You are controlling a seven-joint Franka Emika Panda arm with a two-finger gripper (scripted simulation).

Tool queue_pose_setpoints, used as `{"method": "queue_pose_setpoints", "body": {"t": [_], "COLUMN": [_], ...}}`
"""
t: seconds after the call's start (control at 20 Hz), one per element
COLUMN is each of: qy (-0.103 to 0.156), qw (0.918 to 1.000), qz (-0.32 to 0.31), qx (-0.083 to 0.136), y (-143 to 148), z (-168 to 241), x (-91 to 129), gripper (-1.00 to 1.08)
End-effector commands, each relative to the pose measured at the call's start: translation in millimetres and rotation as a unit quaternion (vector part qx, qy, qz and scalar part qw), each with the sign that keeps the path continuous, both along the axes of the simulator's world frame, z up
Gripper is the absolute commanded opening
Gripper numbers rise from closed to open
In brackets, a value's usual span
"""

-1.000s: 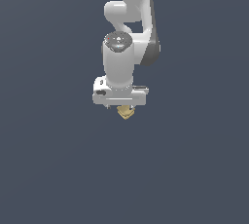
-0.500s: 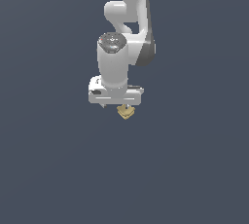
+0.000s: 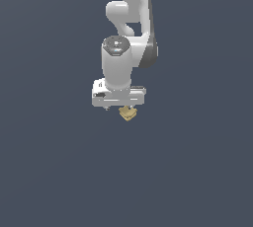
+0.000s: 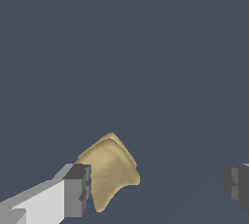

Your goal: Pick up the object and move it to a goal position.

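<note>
The object point(image 3: 128, 114) is a small tan-yellow faceted lump, seen just below the white gripper point(image 3: 121, 106) in the exterior view. In the wrist view the object point(image 4: 111, 169) lies between the two fingers, close against one grey finger pad point(image 4: 78, 189). The other finger pad point(image 4: 237, 184) stands far from it. The gripper point(image 4: 156, 185) is open, with its jaws wide apart and not closed on the object. The fingertips are mostly hidden under the hand in the exterior view.
The white arm point(image 3: 129, 14) rises from the gripper to the exterior view's top edge. A plain dark grey surface point(image 3: 59, 171) fills everything else.
The gripper hand has shifted slightly toward the exterior view's left. The object has stayed at nearly the same spot below it.
</note>
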State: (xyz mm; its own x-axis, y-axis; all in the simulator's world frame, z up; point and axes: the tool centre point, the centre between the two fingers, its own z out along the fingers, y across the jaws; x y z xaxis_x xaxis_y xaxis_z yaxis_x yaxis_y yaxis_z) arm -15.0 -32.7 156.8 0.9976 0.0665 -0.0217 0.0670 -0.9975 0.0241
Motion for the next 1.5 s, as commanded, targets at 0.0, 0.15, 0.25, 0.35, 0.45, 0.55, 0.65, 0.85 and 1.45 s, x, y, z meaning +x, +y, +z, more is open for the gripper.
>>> {"method": "queue_pose_setpoints", "body": {"t": [0.0,0.15,0.25,0.35,0.45,0.55,0.65,0.85,1.45], "qy": [0.000,0.000,0.000,0.000,-0.001,-0.001,-0.002,-0.003,-0.006], "qw": [0.9998,0.9985,0.9967,0.9939,0.9899,0.9849,0.9794,0.9683,0.9487], "qz": [0.021,0.055,0.081,0.110,0.142,0.173,0.202,0.249,0.316], "qx": [0.001,0.002,0.003,0.004,0.006,0.007,0.009,0.011,0.015], "y": [2,6,9,13,17,20,24,31,40], "z": [-5,-13,-19,-26,-32,-39,-45,-55,-67], "x": [-4,-9,-14,-19,-25,-31,-36,-46,-60], "gripper": [1.00,1.00,1.00,1.00,1.00,1.00,1.00,1.00,1.00]}}
